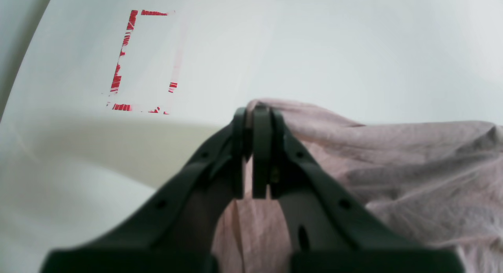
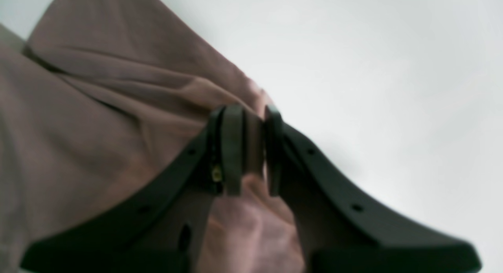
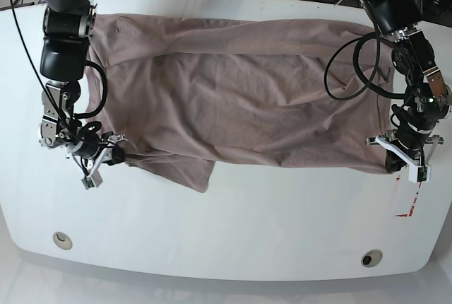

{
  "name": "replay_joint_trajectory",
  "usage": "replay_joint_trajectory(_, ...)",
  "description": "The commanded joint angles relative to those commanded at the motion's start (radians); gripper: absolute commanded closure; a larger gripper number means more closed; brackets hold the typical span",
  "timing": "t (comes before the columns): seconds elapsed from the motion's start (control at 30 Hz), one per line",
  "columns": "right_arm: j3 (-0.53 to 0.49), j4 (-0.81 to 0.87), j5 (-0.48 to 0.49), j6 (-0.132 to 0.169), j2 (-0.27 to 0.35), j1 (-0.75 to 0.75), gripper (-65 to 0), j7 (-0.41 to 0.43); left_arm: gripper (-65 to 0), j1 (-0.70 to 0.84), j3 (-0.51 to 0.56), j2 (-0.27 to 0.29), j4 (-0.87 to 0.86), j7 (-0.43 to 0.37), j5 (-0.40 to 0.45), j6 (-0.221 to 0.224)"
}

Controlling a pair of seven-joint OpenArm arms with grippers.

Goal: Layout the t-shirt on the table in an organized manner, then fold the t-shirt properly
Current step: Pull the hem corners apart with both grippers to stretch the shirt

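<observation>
Right now the t-shirt [image 3: 240,99] lies spread across the far half of the table [image 3: 233,233], stretched wide from one arm to the other, wrinkled through the middle. Its near edge runs roughly straight, w/ one flap hanging lower at approx the left-centre in the base view. Far edge sits close to the table's back rim.

Left gripper [image 1: 257,116] is clamped on a corner of the shirt: jaws closed w/ a thin fold of pink-brown cloth pinched between them, fabric trailing off to the right in the left wrist view and a strip showing below the fingers. In the base view that gripper [image 3: 404,155] is at the shirt's edge on the pic's right, near the table's side.

Right gripper [image 2: 251,120] also grips the shirt: a bunched wad of cloth sits between the two fingers, which are held slightly apart by the fabric, w/ more cloth bulging out below. Rest of the shirt drapes off to the left in the right wrist view. In the base view this gripper [image 3: 106,155] is at the shirt's near corner on the pic's left.

Red tape marks [image 1: 129,61] form a broken rectangle on the table beyond the left gripper. Two round holes [image 3: 62,239] sit near the table's front edge, one each side. Cables [image 3: 353,71] loop over the shirt beside the left arm.
</observation>
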Motion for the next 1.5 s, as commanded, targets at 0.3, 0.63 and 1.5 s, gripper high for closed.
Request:
replay_joint_trajectory(0.3,0.002,-0.002,0.002,0.000,-0.008,0.026,-46.8,0.012,-0.4,0.015,0.000,0.000,0.000,0.000,0.000,0.000)
replay_joint_trajectory(0.63,-0.006,-0.006,0.000,-0.018,-0.043,0.058,-50.4,0.132,-0.4,0.023,0.000,0.000,0.000,0.000,0.000,0.000)
replay_joint_trajectory(1.5,-0.009,-0.236,0.000,-0.068,-0.074,0.046,-50.1,0.293,-0.4,0.035,0.000,0.000,0.005,0.000,0.000,0.000)
